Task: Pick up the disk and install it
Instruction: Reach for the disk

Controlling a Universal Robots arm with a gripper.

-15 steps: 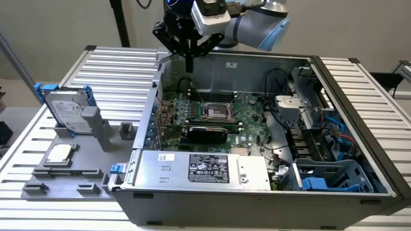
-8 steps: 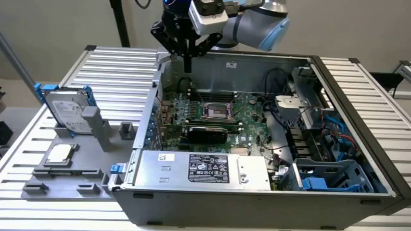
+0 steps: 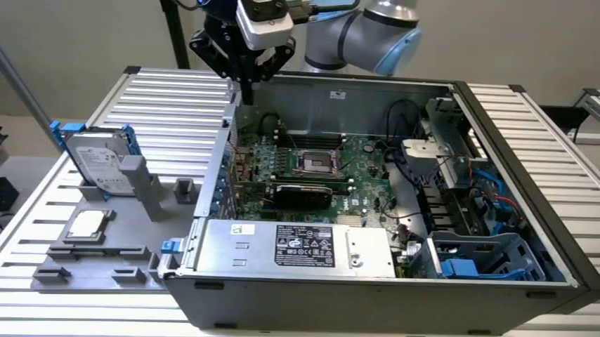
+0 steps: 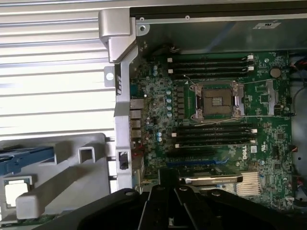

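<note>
The disk [image 3: 97,163], a silver-grey drive with a white label and blue side rails, stands tilted on edge in a grey holder [image 3: 140,184] at the exterior view's left, outside the computer case. My gripper [image 3: 249,97] hangs shut and empty above the case's back left corner, well away from the disk. In the wrist view, the shut fingers [image 4: 167,176] point down over the motherboard [image 4: 216,100], and a blue rail of the disk [image 4: 24,158] shows at the edge.
The open computer case [image 3: 525,161] holds the motherboard [image 3: 314,165], a silver power-supply box [image 3: 292,246] at the front and a blue drive bay [image 3: 487,256] at the front right. A small square CPU chip [image 3: 86,223] lies on the grey fixture. Cables [image 3: 487,186] cross the right side.
</note>
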